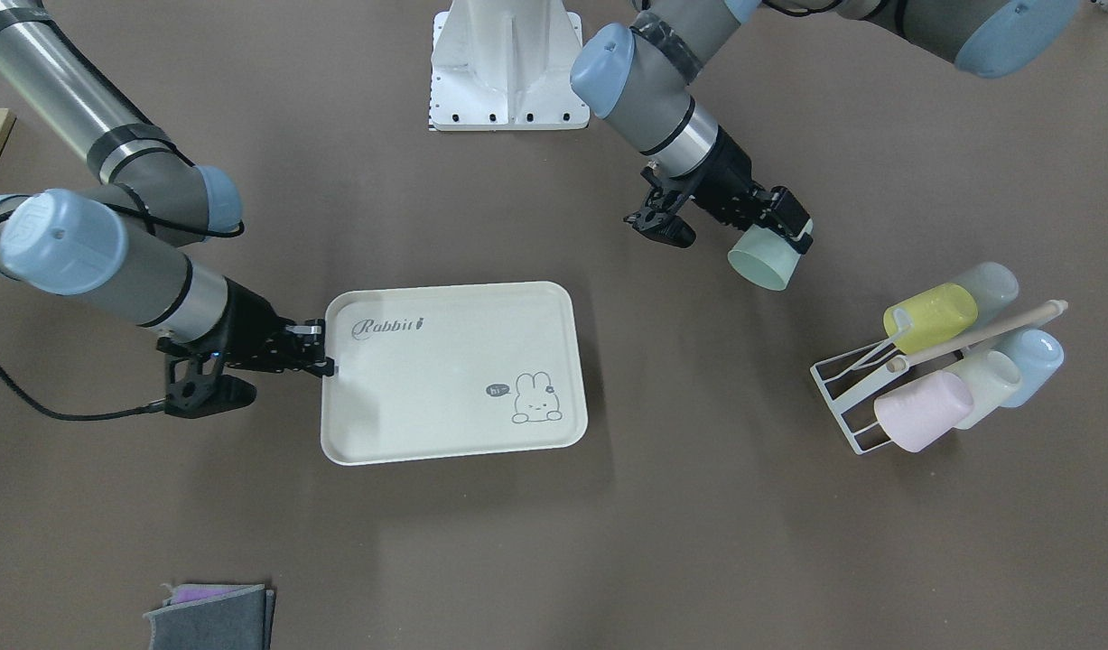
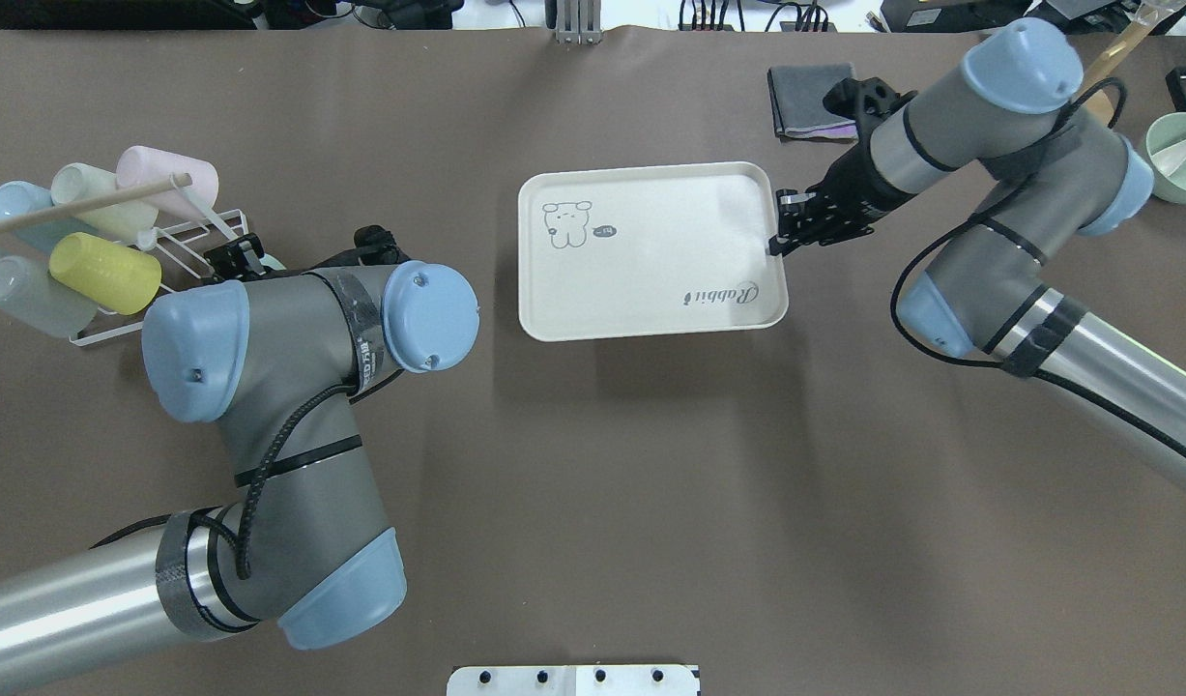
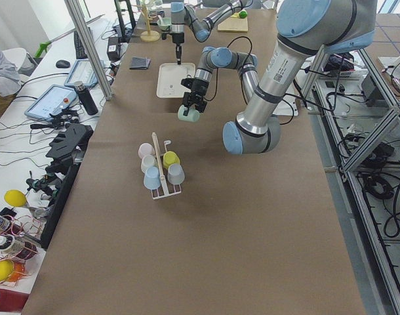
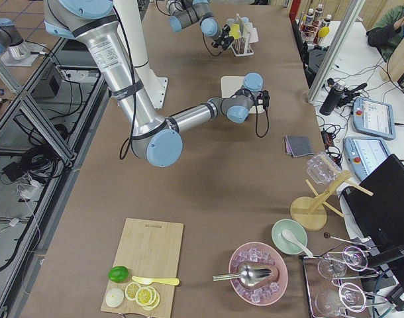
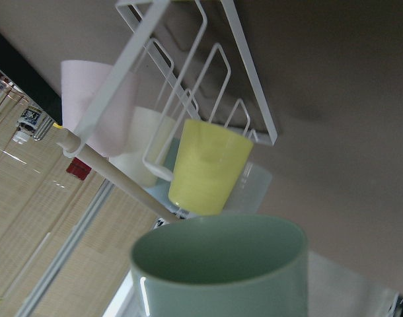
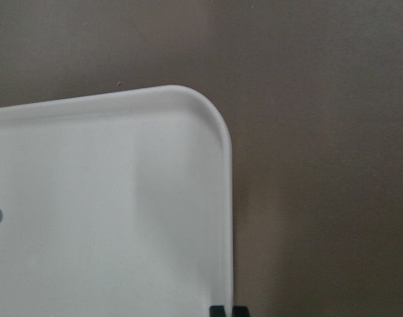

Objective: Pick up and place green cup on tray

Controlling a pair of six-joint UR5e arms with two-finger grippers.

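Looking down from across the table (image 1: 698,542), we see the left gripper (image 1: 777,235) clamped on the green cup (image 1: 759,262), one finger set against the cup's wall near its rim; the cup is tilted well off upright, its closed base turned toward the front camera, and the side view shows it hanging clear of the brown surface; it is between the tray (image 1: 445,361) and the white wire rack (image 1: 833,408), nearer the rack and well apart from the tray, so it is not yet on the tray; from the left wrist camera we look over the cup's open mouth, low in the frame, toward the rack beyond; the rack carries the other cups on their sides: a yellow cup (image 1: 933,316), a pink cup (image 1: 924,411), a cream cup (image 1: 991,384), a pale blue cup (image 1: 1032,361) and a greyish cup (image 1: 991,284), with a wooden rod (image 1: 987,332) lying across them; the right gripper (image 1: 326,357) is at the tray's short edge, at the end with the "Rabbit" lettering, its jaws drawn narrow on the raised rim; the right wrist camera shows us two dark fingertips close together, one on each side of that rim, a little along from a rounded corner; the tray is raised off the table; a folded grey cloth (image 1: 210,616) lies near the table's edge, well apart from the tray
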